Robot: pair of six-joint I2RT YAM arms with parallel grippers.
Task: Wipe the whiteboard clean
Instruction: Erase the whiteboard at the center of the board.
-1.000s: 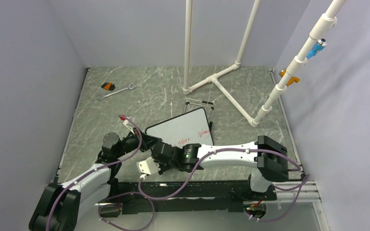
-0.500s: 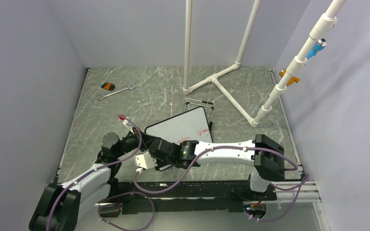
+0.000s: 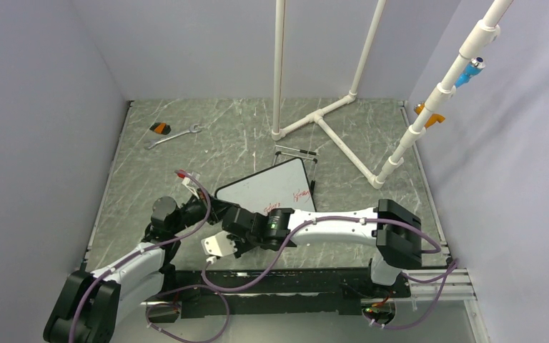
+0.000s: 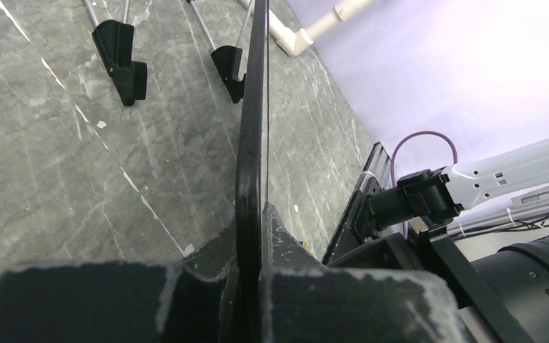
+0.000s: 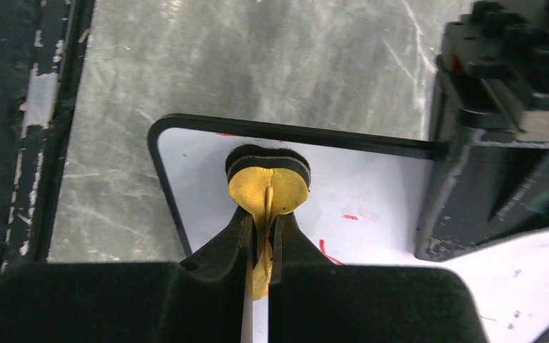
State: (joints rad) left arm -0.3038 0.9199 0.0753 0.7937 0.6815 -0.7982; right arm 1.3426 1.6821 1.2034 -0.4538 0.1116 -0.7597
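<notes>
- The left hand (image 4: 251, 246) is pressed together on the black frame of the whiteboard (image 3: 271, 187). It grips the board's near-left edge and holds it tilted up off the counter (image 3: 236, 136).
- The right hand (image 5: 261, 232) pinches a yellow eraser (image 5: 268, 182). The eraser's dark felt face sits flat on the white surface, just inside a rounded corner of the board.
- Red writing (image 3: 301, 194) shows on the board to the robot's right of the eraser, along the board's long axis, which runs from near-left to far-right.
- The next stroke probably has to sweep rightward along that axis. The right hand is the one placed for it, while the left only steadies the board.
- Beyond the board its wire stand feet (image 4: 121, 61) rest on the counter.
- Farther back lie a wrench (image 3: 173, 136) and a white pipe frame (image 3: 332, 128), well apart from both hands.
</notes>
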